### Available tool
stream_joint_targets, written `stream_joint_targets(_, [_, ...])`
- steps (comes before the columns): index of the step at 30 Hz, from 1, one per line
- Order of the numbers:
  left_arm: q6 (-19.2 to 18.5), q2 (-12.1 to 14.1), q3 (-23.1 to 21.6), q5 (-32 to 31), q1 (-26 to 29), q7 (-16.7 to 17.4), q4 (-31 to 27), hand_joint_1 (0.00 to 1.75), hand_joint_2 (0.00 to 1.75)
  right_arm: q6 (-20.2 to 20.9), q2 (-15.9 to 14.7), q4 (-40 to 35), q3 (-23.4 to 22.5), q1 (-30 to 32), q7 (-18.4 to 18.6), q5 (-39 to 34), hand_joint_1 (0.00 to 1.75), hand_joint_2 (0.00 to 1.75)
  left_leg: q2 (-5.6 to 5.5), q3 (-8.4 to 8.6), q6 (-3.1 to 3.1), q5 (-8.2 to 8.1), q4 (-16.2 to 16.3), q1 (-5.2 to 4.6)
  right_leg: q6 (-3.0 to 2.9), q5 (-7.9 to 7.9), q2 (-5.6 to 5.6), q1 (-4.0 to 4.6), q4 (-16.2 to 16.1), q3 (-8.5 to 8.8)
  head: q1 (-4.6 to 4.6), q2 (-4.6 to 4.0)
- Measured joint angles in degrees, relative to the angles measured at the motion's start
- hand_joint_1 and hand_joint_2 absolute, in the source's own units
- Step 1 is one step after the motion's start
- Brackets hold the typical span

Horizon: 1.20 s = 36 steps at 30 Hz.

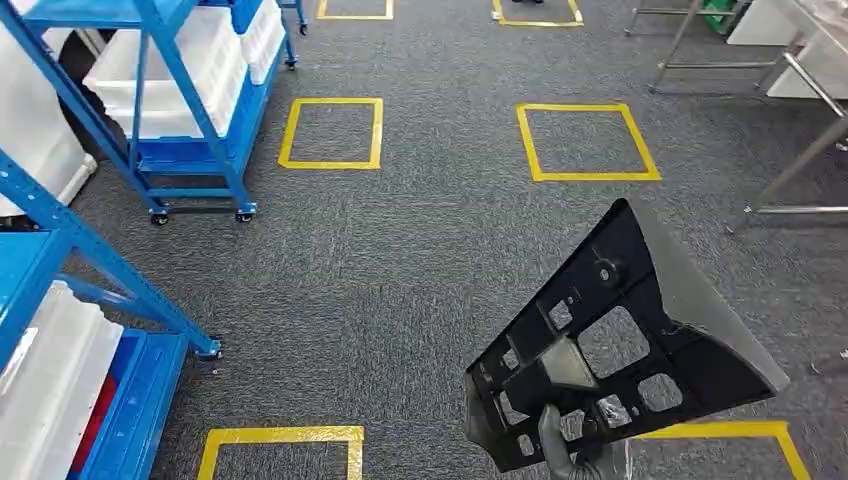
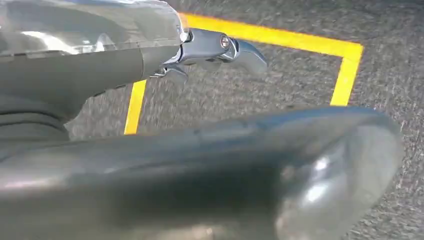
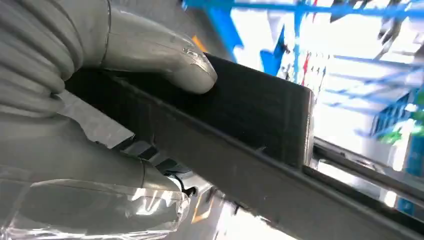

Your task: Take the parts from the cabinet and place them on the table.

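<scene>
Black plastic part, gripped at its lower edge by the right hand above the carpet, could tip and slip free; the left hand hangs empty, fingers slightly curled.

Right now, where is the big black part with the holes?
In the head view the black perforated part is low on the right, held up over the grey carpet by the right robot hand.

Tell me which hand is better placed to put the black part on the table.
The right hand. It already holds the black part, its thumb pressed on the edge. The left hand hangs over the floor and holds nothing, so the right hand should probably carry on.
</scene>
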Motion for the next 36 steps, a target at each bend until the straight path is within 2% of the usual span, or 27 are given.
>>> stream_joint_targets(1, [0.0, 0.2, -0.2, 0.2, 0.1, 0.0, 0.0, 0.0, 0.0, 0.0, -0.1, 0.4, -0.4, 0.1, 0.0, 0.0, 1.75, 1.75, 1.12, -0.05, 0.1, -0.07, 0.0, -0.13, 0.13, -1.39, -0.13, -0.16, 4.1, -1.92, -0.02, 0.0])
stream_joint_targets(2, [0.0, 0.4, -0.3, 0.2, 0.2, 0.0, 0.0, 0.0, 0.0, 0.0, -0.2, 0.7, -0.7, 0.1, 0.0, 0.0, 1.75, 1.75, 2.02, -0.05, 0.13, -0.1, 0.0, -0.2, 0.2, -1.17, -0.24, -0.27, 5.3, -2.44, 0.0, 0.0])
stream_joint_targets(8, [0.0, 0.4, -0.3, 0.2, 0.1, 0.0, 0.0, 0.0, 0.0, 0.0, -0.2, 0.8, -0.8, 0.1, 0.0, 0.0, 1.75, 1.75, 2.24, -0.03, 0.12, -0.11, 0.0, -0.22, 0.21, -0.91, -0.27, -0.28, 5.1, -2.31, -0.02, 0.0])
stream_joint_targets(9, [0.0, 0.4, -0.3, 0.2, 0.1, 0.0, 0.0, 0.0, 0.0, 0.0, -0.2, 1.0, -1.0, 0.1, 0.0, 0.0, 1.75, 1.75, 2.69, -0.01, 0.08, -0.16, 0.0, -0.24, 0.2, -0.1, -0.34, -0.29, 4.1, -1.78, -0.02, 0.0])
stream_joint_targets(11, [0.0, 0.5, -0.3, 0.2, 0.0, 0.0, 0.0, 0.0, 0.0, 0.0, -0.3, 1.2, -1.2, 0.1, 0.0, 0.0, 1.75, 1.75, 3.25, 0.06, 0.05, -0.23, 0.0, -0.26, 0.14, 1.36, -0.53, -0.27, 1.7, -0.44, 0.0, 0.0])
stream_joint_targets(12, [0.0, 0.5, -0.5, 0.2, -0.2, 0.0, 0.0, 0.0, 0.0, 0.0, -0.4, 1.5, -1.4, 0.1, 0.0, 0.1, 1.75, 1.75, 4.58, 0.47, -0.29, -0.49, 0.0, -0.27, -0.37, 5.79, -2.29, -0.07, -8.8, 5.6, 0.0, 0.0])
stream_joint_targets(13, [-0.1, 0.6, -0.6, 0.2, -0.2, 0.0, 0.0, 0.0, 0.0, 0.2, -0.4, 1.9, -1.6, -0.1, 0.0, 0.0, 1.75, 1.75, 6.65, 1.03, -1.25, -0.98, 0.1, -0.66, -1.67, 5.88, -4.7, 1.11, -12.7, 7.25, -0.02, 0.0])
stream_joint_targets(14, [-0.5, 0.7, -0.6, 0.5, -0.6, -0.3, 0.0, 0.0, 0.0, 0.5, -0.4, 2.2, -2.4, 0.1, -0.1, -0.4, 1.75, 1.75, 5.77, 1.43, -2.21, -1.93, 0.6, -0.25, -2.7, 6.48, -2.62, 0.47, -13.8, 7.82, -0.02, 0.0])
stream_joint_targets(15, [-0.7, 0.7, -0.6, 0.7, -0.5, -0.5, 0.0, 0.0, 0.0, 0.6, -0.4, 2.2, -2.6, -0.1, -0.1, -0.7, 1.75, 1.75, 2.53, 0.53, -2.4, -3.34, 2.6, -0.18, -3.02, 6.61, -1.97, 0.37, -13.9, 7.81, -0.15, 0.0])
stream_joint_targets(16, [-0.8, 0.7, -0.7, 0.9, -0.4, -0.5, 0.0, 0.0, 0.0, 0.6, -0.4, 2.2, -2.7, -0.3, 0.0, -1.0, 1.75, 1.75, 0.85, -1.44, -2.54, -5.72, 6.7, -0.13, -3.31, 6.7, -1.27, 0.39, -13.9, 7.66, -0.22, 0.0])
stream_joint_targets(18, [-0.9, 0.9, -0.8, 1.4, -0.2, -0.4, 0.0, 0.0, 0.0, 0.7, -0.3, 2.2, -2.9, -0.3, -0.1, -1.7, 1.75, 1.75, 0.22, -5.76, -2.82, -9.35, 15.5, -0.12, -3.46, 6.72, 0.39, 0.48, -13.8, 7.53, -0.24, 0.0])
stream_joint_targets(19, [-0.9, 0.8, -0.8, 1.4, 0.1, -0.3, 0.0, 0.0, 0.0, 0.4, -0.2, 2.1, -2.9, -0.2, -0.1, -2.0, 1.75, 1.75, 0.22, -7.13, -2.88, -9.47, 17.9, -0.11, -3.46, 6.72, 1.36, 0.5, -13.6, 7.49, -0.24, 0.0])
stream_joint_targets(20, [-0.9, 0.8, -0.9, 1.4, 0.1, -0.2, 0.0, 0.0, 0.0, 0.2, -0.1, 2.1, -2.9, -0.2, -0.1, -2.3, 1.75, 1.75, 0.21, -7.09, -2.89, -8.11, 17.4, -0.09, -3.43, 6.69, 2.32, 0.49, -13.4, 7.51, -0.24, 0.0])
stream_joint_targets(21, [-0.9, 0.7, -1.2, 1.4, 0.1, -0.2, 0.0, 0.0, 0.0, 0.0, 0.2, 1.9, -2.9, -0.1, -0.1, -2.6, 1.75, 1.75, 0.14, -5.88, -2.84, -5.6, 14.3, -0.04, -3.36, 6.62, 3.27, 0.46, -13.2, 7.52, -0.24, 0.0])
stream_joint_targets(22, [-0.9, 0.7, -1.4, 1.5, 0.1, -0.1, 0.0, 0.0, 0.0, -0.3, 0.4, 1.6, -2.8, 0.0, -0.1, -2.9, 1.75, 1.75, -0.41, -3.74, -2.8, -2.59, 9.3, 0.07, -3.2, 6.48, 4.18, 0.37, -12.9, 7.56, -0.24, 0.0])
stream_joint_targets(23, [-0.9, 0.7, -1.6, 1.7, 0.1, 0.0, 0.0, 0.0, 0.0, -1.0, 0.7, 1.0, -2.6, 0.3, -0.1, -3.3, 1.75, 1.75, -1.89, -1.43, -2.72, 0.03, 4.0, 0.19, -2.99, 6.32, 4.96, 0.29, -12.6, 7.53, -0.24, 0.0])
stream_joint_targets(24, [-0.9, 0.7, -1.9, 1.8, 0.2, 0.2, 0.0, 0.0, 0.0, -1.4, 0.8, 0.6, -2.4, 0.5, -0.1, -3.3, 1.75, 1.75, -4.75, -0.43, -2.51, -0.93, 1.9, 0.37, -2.71, 6.21, 5.56, 0.32, -12.3, 7.25, -0.22, 0.0])
stream_joint_targets(25, [-0.9, 0.6, -2.1, 2.0, 0.2, 0.2, 0.0, 0.0, 0.0, -1.7, 0.9, 0.2, -2.1, 0.6, -0.1, -3.4, 1.75, 1.75, -5.06, -0.58, -2.25, -0.75, 1.1, 0.34, -2.35, 6.23, 6.17, 0.37, -11.8, 6.79, -0.26, 0.0])
stream_joint_targets(28, [-0.9, 0.5, -2.3, 2.2, 0.0, 0.4, 0.0, 0.0, 0.0, -1.9, 1.0, -0.5, -1.7, 1.5, -0.1, -2.4, 1.75, 1.75, -3.14, -0.26, -1.27, -0.47, 1.0, -0.08, -1.08, 6.88, 8.06, 0.06, -12.5, 6.25, -0.2, 0.0])
stream_joint_targets(29, [-0.9, 0.3, -2.6, 2.2, -0.1, 0.4, 0.0, 0.0, 0.0, -1.9, 1.0, -0.7, -1.6, 1.9, -0.1, -1.9, 1.75, 1.75, -2.21, -0.17, -0.58, 0.0, 0.3, 0.38, -0.95, 6.46, 6.94, 0.06, -11.9, 6.23, -0.2, 0.0])
stream_joint_targets(30, [-0.9, 0.3, -2.7, 2.2, 0.0, 0.4, 0.0, 0.0, 0.0, -1.9, 1.0, -0.8, -1.4, 2.3, -0.1, -1.7, 1.75, 1.75, -1.54, -0.04, -0.39, 0.08, 0.0, 0.3, -0.73, 5.19, 3.19, 0.42, -10.4, 5.58, -0.09, 0.0])
stream_joint_targets(31, [-0.9, 0.3, -2.9, 2.2, 0.2, 0.4, 0.0, 0.0, 0.0, -1.8, 1.0, -0.9, -1.3, 2.3, -0.1, -1.4, 1.75, 1.75, -0.83, -0.04, -0.17, 0.12, 0.0, 0.21, -0.49, 3.02, 1.15, 0.44, -7.2, 3.96, 0.13, 0.0])
stream_joint_targets(32, [-1.0, 0.3, -3.1, 2.2, 0.4, 0.4, 0.0, 0.0, 0.0, -1.8, 1.0, -0.9, -1.2, 2.3, -0.1, -1.3, 1.75, 1.75, 0.08, -0.16, -0.11, 0.08, 0.0, 0.06, -0.26, 0.45, 0.18, 0.29, -2.3, 1.54, 0.13, 0.0])
stream_joint_targets(33, [-1.0, 0.3, -3.3, 2.3, 0.6, 0.4, 0.1, 0.0, 0.0, -1.8, 1.0, -0.9, -1.2, 2.3, -0.1, -1.2, 1.75, 1.75, 0.97, -0.19, -0.05, 0.03, 0.0, 0.0, -0.11, -1.34, -0.09, 0.12, 2.0, -0.51, 0.13, 0.0])
stream_joint_targets(34, [-1.0, 0.3, -3.3, 2.4, 0.6, 0.4, 0.1, 0.0, 0.0, -1.8, 1.0, -0.9, -1.2, 2.4, -0.1, -1.1, 1.75, 1.75, 1.87, -0.22, -0.02, -0.04, 0.1, -0.03, 0.03, -2.11, -0.24, 0.02, 5.1, -2.04, 0.13, 0.0])
stream_joint_targets(35, [-1.1, 0.3, -3.4, 2.5, 0.6, 0.3, 0.1, 0.0, 0.0, -1.7, 1.0, -0.9, -1.2, 2.6, -0.1, -1.1, 1.75, 1.75, 2.66, -0.16, -0.06, -0.12, 0.1, -0.03, 0.13, -1.35, -0.29, -0.09, 5.3, -2.1, 0.13, 0.0])
stream_joint_targets(36, [-1.2, 0.3, -3.5, 2.6, 0.5, 0.3, 0.1, 0.0, 0.0, -1.6, 1.0, -0.8, -1.2, 2.7, -0.1, -1.0, 1.75, 1.75, 3.38, -0.06, -0.09, -0.25, 0.1, -0.03, 0.17, 0.41, -0.44, -0.19, 2.9, -0.93, 0.13, 0.0])
